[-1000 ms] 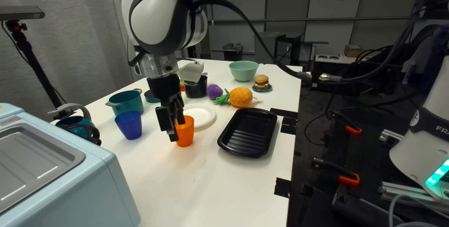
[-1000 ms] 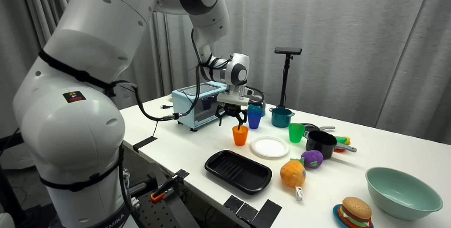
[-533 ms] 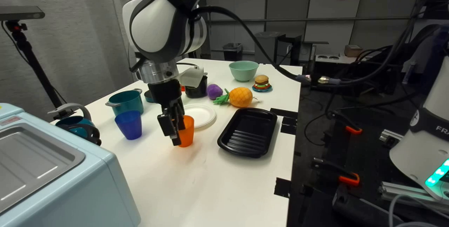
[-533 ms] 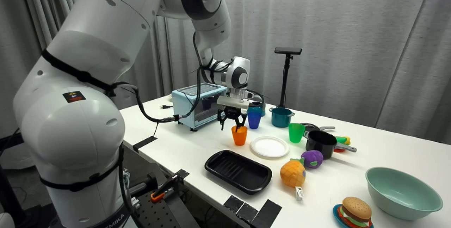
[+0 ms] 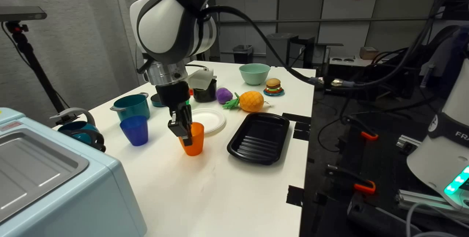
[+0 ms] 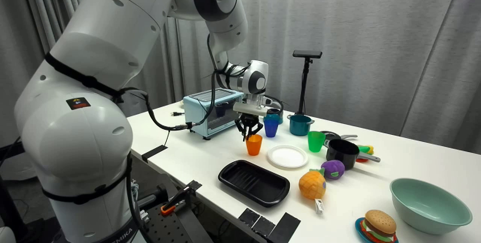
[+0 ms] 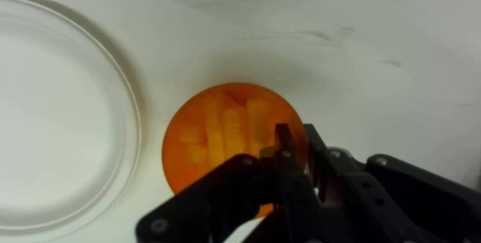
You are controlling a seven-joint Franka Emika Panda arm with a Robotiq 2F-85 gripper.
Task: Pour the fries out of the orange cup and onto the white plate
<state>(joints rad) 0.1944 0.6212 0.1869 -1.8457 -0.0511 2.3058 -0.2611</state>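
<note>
The orange cup [image 5: 196, 139] stands upright on the table in both exterior views. From above, in the wrist view, several yellow fries [image 7: 233, 130] lie inside it; its walls hide them from the exterior cameras. My gripper [image 7: 295, 126] pinches the cup's rim, one finger inside the cup and one outside, with the thin wall between them. An exterior view has the gripper [image 6: 245, 138] at the cup's edge on the side facing away from the white plate [image 6: 287, 156]. That plate, bare, lies flat close beside the cup, and fills the left of the wrist view.
A black ridged tray [image 6: 253, 183] lies near the table's front edge. Behind the orange cup stand a blue cup [image 6: 270, 127] and a teal pot [image 6: 299, 124]. A green cup [image 6: 316, 141] and toy pineapple [image 6: 312, 184] stand past the plate. A light-blue toaster oven [image 5: 73, 193] is nearby.
The gripper came down a little, and its fingers went from wide apart to nearly together on the cup's rim. The cup slid slightly away from the plate.
</note>
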